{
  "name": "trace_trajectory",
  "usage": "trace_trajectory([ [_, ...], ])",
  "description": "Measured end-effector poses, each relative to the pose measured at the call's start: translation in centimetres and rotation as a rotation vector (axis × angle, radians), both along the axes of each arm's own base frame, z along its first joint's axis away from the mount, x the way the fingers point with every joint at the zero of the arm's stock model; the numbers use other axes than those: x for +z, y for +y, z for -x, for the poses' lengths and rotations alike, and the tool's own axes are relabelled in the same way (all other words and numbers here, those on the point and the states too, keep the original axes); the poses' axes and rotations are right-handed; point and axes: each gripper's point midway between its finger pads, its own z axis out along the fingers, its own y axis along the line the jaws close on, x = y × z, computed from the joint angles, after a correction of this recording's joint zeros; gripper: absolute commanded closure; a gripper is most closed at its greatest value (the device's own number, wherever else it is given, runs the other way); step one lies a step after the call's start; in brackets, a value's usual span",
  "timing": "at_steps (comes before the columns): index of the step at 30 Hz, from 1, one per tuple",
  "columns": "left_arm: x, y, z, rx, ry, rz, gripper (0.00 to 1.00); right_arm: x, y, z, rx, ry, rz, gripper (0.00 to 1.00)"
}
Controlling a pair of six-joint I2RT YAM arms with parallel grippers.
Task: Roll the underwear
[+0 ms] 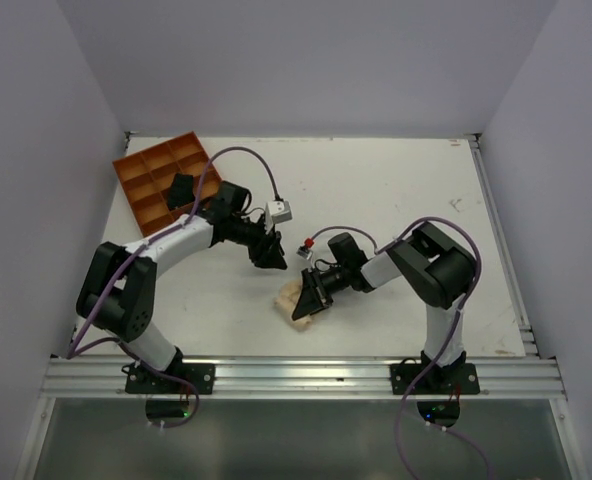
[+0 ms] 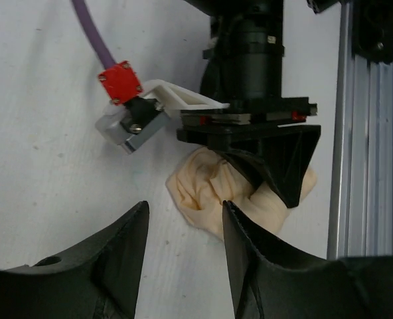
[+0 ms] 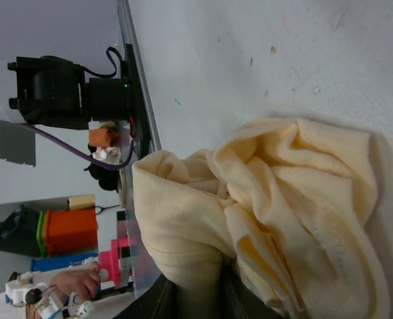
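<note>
Two arms lean in toward the middle of the bench (image 1: pixel 396 190) on my overhead feed. The right arm rises from its base at the near edge, folds sharply at the elbow and runs its forearm low and to the left. That puts the right gripper (image 1: pixel 309 297) pointing left, down on the underwear (image 1: pixel 285 298).

The underwear lies bunched in a pale, wrinkled heap on the near middle of the bench, close to the metal rail (image 1: pixel 306 375). On the right wrist feed the jaws stand close together with a fold of the cloth caught between them, so I read that gripper as clenched on the fabric. The rest of the heap spreads on the bench beyond the jaws.

The left arm goes up from its base, bends at the elbow, and stretches its forearm to the right across the bench. The left gripper (image 1: pixel 269 252) hangs just on the far side of the underwear, apart from it. Its jaws are partly open with only bare bench between them.

Far left, an orange tray (image 1: pixel 141 195) holds a small black bundle (image 1: pixel 183 188) in one compartment.
</note>
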Motion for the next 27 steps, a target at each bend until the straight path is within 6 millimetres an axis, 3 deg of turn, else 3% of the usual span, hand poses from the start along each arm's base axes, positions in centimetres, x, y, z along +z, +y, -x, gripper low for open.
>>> trace_trajectory([
  [3,-0.5,-0.3,2.2,-0.1,0.001,-0.004,0.47,0.0,-0.2,0.3,0.016,0.04,-0.004,0.73],
  [9,-1.2,-0.1,4.6,-0.231,-0.015,-0.011,0.45,-0.1,-0.6,1.0,0.045,0.119,-0.006,0.72],
  [17,-3.3,-2.3,8.9,-0.426,-0.005,-0.049,0.45,-0.1,-0.8,1.3,0.056,0.156,0.003,0.71],
  [27,-3.8,-2.8,10.1,-0.493,-0.026,-0.051,0.48,-0.1,-0.8,1.3,0.054,0.162,0.005,0.71],
])
